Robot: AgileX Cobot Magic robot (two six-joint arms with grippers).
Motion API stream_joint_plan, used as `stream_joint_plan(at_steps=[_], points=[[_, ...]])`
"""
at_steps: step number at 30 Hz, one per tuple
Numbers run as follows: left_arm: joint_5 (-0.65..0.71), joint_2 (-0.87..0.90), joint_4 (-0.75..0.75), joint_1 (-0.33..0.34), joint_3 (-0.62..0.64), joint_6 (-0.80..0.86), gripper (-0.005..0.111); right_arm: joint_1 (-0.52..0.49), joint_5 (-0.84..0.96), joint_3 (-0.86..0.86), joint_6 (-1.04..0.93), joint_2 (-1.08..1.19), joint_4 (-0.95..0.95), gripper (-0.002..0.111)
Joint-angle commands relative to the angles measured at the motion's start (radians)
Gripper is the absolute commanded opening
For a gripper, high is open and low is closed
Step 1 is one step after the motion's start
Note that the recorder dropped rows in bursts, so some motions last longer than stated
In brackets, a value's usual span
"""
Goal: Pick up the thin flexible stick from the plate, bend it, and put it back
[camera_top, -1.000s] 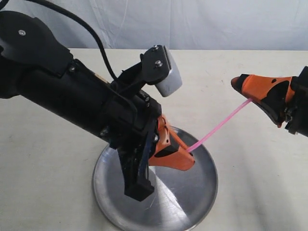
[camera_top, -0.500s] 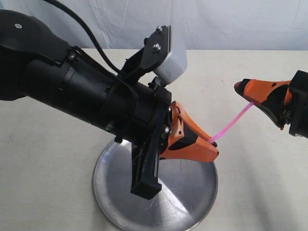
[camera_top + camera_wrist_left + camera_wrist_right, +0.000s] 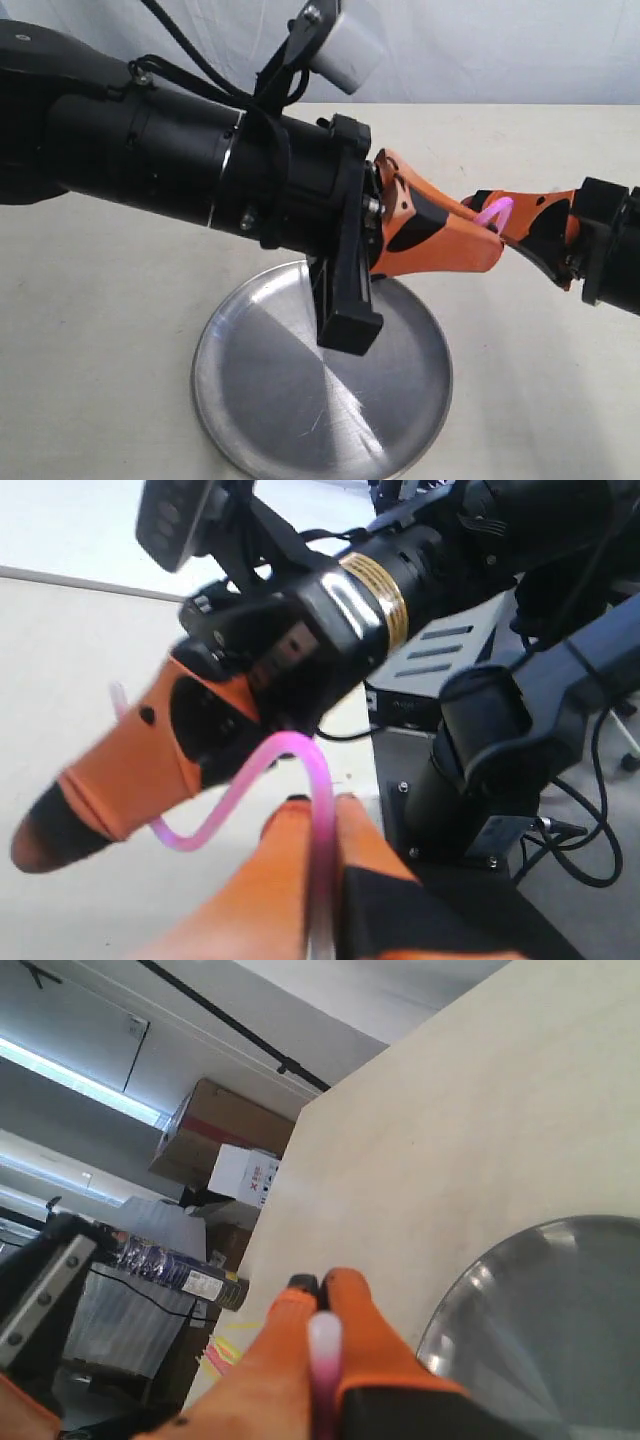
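- The thin flexible stick (image 3: 497, 212) is off the plate (image 3: 270, 400). It hangs in the air between the 2 grippers, up and to the right of the plate in the exterior view.
- The left gripper (image 3: 488, 250) is clamped on 1 end. Its wrist view shows the stick running down into the narrow slot between its orange fingers (image 3: 380, 865).
- The right gripper (image 3: 480, 205) is pinched on the other end, with the whitish tip showing between its 2 fingers (image 3: 275, 1360).
- The 2 sets of fingertips are almost touching, and the stick between them bows into a tight S-shaped loop, so the bend looks well under way.
- The stick seems very light, soft and springy. It curves without a visible kink and will likely spring back when let go.
- Because it is thin and smooth, it could slide or twist between the pads, so a firm hold close to each end suits bending.
- For the return, 1 end grip should do, lowering the stick flat onto the plate's middle.
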Motion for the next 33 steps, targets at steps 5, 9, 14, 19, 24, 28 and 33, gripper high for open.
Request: stream_joint_plan(at_steps=[5,9,14,19,24,28,33], points=[[-0.144,-0.001,-0.085,-0.001,-0.008,0.009,0.0,0.052,-0.058,0.004,-0.023,-0.001,-0.03,0.0],[-0.176,-0.001,-0.087,-0.001,-0.008,0.005,0.0,0.052,-0.066,0.004,-0.025,-0.001,-0.03,0.0],[-0.182,-0.001,-0.087,-0.001,-0.008,0.005,0.0,0.052,-0.083,0.004,-0.026,-0.001,-0.03,0.0],[-0.206,-0.001,-0.087,-0.001,-0.008,0.004,0.0,0.052,-0.1,0.004,-0.029,-0.001,-0.018,0.0],[-0.208,-0.001,-0.087,-0.001,-0.008,0.004,0.0,0.053,-0.117,0.004,-0.029,-0.001,-0.018,0.0],[-0.233,-0.001,-0.087,-0.001,-0.008,-0.028,0.0,0.062,-0.129,0.004,-0.03,-0.001,-0.018,0.0],[-0.22,-0.001,-0.051,-0.001,-0.008,-0.06,0.0,0.071,-0.115,0.004,-0.049,-0.001,-0.016,0.0]])
